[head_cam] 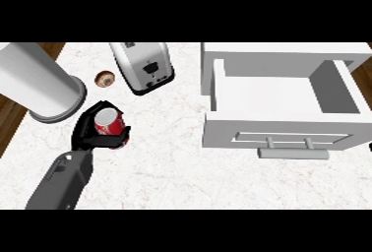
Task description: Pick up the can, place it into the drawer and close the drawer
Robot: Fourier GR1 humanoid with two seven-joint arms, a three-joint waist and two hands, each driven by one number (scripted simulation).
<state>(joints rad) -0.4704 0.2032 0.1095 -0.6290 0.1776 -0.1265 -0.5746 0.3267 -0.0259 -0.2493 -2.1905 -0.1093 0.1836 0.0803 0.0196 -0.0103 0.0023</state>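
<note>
Since left robot hand (91, 138) is curled round the can (108, 123), pick's in hand; next: lift, carry to drawer (269, 93) on its right.

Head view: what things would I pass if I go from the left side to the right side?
Grey cylinder → red can, held in the left hand → toaster → white drawer, standing open.

The can (109, 124) is red with a silver top, the hand (87, 138) black. The counter (167, 172) is white, faintly veined; the drawer (240, 134) pale grey.
</note>
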